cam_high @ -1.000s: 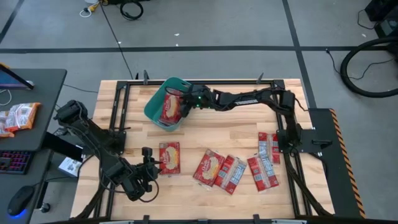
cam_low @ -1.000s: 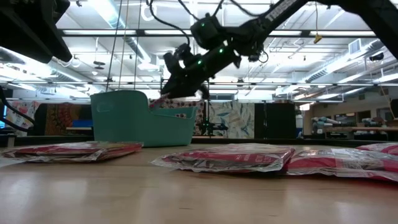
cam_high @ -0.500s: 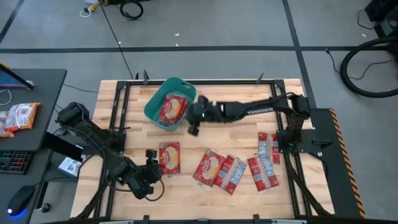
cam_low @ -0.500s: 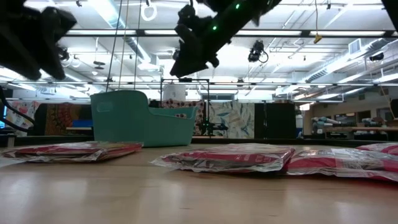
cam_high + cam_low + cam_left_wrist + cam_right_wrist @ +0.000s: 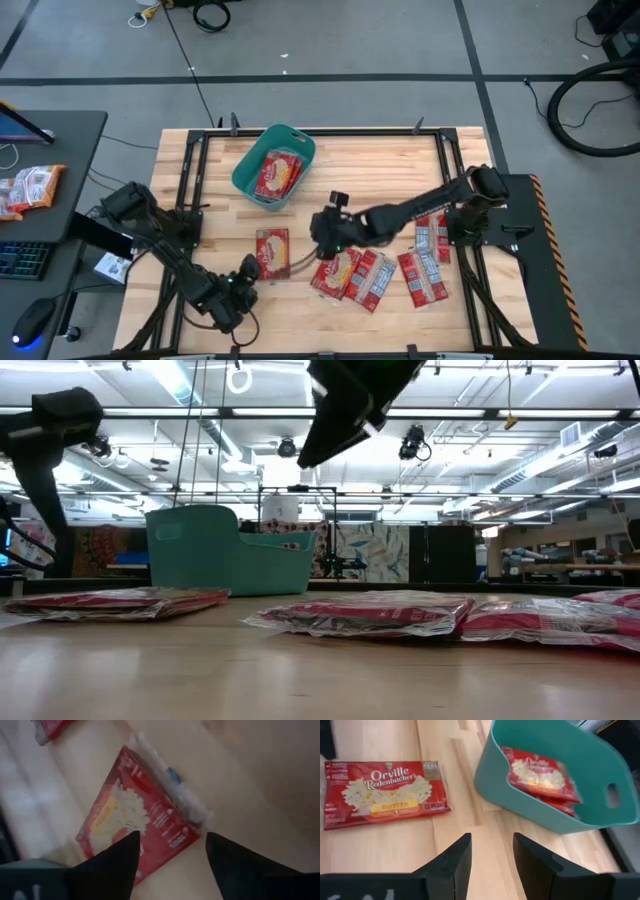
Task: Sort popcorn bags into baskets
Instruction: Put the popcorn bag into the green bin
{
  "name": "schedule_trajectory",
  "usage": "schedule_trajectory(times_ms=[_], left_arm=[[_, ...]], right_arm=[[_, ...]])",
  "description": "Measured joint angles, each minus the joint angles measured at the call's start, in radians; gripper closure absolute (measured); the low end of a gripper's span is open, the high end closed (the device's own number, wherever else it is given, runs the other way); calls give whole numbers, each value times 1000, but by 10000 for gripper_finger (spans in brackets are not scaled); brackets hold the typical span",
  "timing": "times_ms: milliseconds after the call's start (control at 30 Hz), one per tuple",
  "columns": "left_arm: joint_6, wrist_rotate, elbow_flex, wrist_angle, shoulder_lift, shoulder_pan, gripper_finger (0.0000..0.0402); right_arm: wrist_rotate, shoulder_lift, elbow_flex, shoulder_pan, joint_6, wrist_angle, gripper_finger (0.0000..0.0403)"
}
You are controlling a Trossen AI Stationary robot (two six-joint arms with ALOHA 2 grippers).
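Both grippers are empty with fingers spread apart: the right gripper hangs over the middle of the table, just beside the cluster of loose packets, and the left gripper sits low at the near-left, right by a lone packet.

Biggest thing out there is the teal basket, at the far-left part of the table, with popcorn bags in it. At least two are stacked inside, the upper one lying tilted against the wall.

Then the loose popcorn bags: the single one lies flat near the left gripper, a pair overlaps just right of centre, and more lie along the right side, touching or overlapping each other.

What I'd worry about is that overlapping pair. If the right gripper comes down where the two wrappers lap, it could pinch both or drag the neighbour along. The wrappers look slick and flat against the wood, so fingers could skate off an edge rather than get under it. And both grippers are near each other around the lone packet; reaching for it together risks a knock.
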Motion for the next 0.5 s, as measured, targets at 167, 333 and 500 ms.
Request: schedule_trajectory(times_ms=[167,333,500], left_arm=[[88,-1,0,-6,47,13,151],[99,-17,0,-7,84,33,156],[98,-20,2,13,96,50,174]], right_arm=[[78,0,0,67,30,0,254],[93,0,0,93,66,1,254],[93,0,0,99,74,1,254]])
